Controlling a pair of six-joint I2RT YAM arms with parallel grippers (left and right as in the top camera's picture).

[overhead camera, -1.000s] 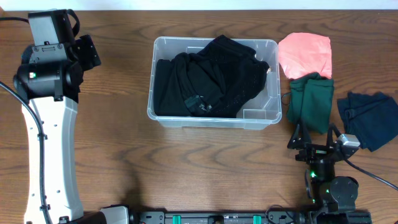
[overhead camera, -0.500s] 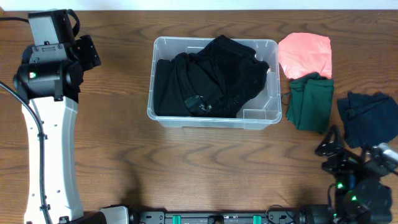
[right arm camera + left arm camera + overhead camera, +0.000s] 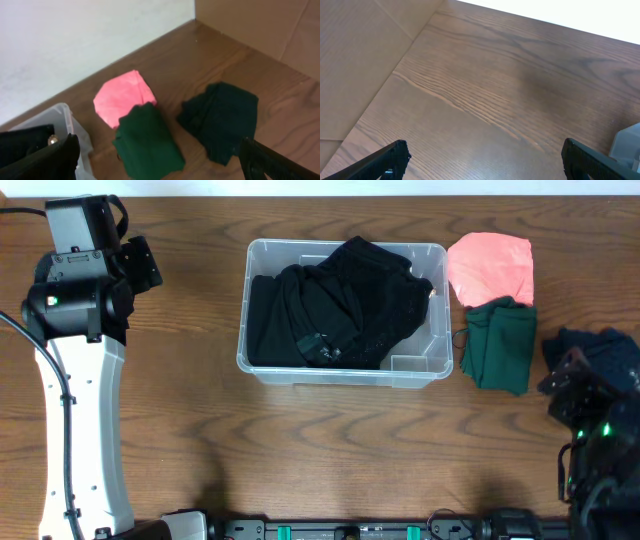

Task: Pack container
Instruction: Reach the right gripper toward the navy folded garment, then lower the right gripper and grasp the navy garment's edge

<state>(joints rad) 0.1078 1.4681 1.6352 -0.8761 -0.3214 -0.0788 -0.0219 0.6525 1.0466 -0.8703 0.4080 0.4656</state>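
Inspecting the bench (image 3: 330,450), the container (image 3: 342,377) is found at centre rear, upright, its long side running across. Most of it is filled with black clothing (image 3: 330,305), heaped and rising over the far rim. A bare patch of its floor shows in the near right corner.

To its right, three folded items lie on the bench. A pink garment (image 3: 490,268) sits just beside the container's far right corner. A dark green garment (image 3: 500,345) lies nearer the robot and overlaps the pink one's near edge. A navy garment (image 3: 612,348) lies further right, apart from the green one.

The left gripper (image 3: 487,160) has its jaws spread wide with nothing between them and only bare wood below. Its arm stands at the bench's left side, well apart from the container.

The right gripper (image 3: 160,162) is likewise spread wide and empty. From overhead it sits over the near left part of the navy garment; it is not touching the cloth.
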